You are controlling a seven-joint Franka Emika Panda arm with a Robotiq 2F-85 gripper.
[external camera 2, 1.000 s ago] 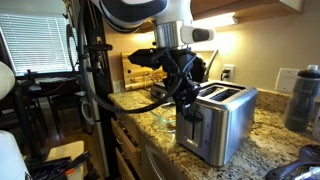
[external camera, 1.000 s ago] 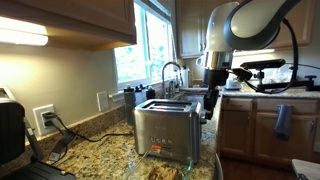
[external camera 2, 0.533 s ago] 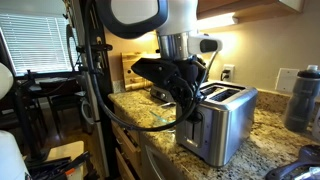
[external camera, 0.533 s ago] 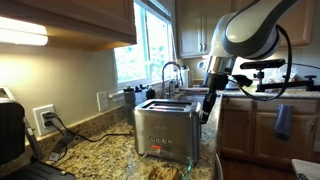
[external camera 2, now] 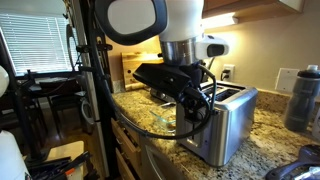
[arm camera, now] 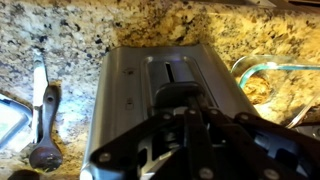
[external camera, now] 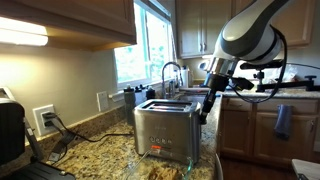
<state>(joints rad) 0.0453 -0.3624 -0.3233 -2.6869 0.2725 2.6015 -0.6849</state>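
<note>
wrist view: our gripper (arm camera: pixel 186 132) has just pressed its jaws together, empty, over the toaster (arm camera: pixel 128 95) lever (arm camera: pixel 178 74) near the counter (arm camera: pixel 60 28) edge.

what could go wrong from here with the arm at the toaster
The shut end effector sits at the lever slot of the toaster; it may slip off and scrape the steel face. A hard push could slide the toaster on the granite counter, since it stands near the edge. The glass bowl lies close beside it and could get knocked.
</note>
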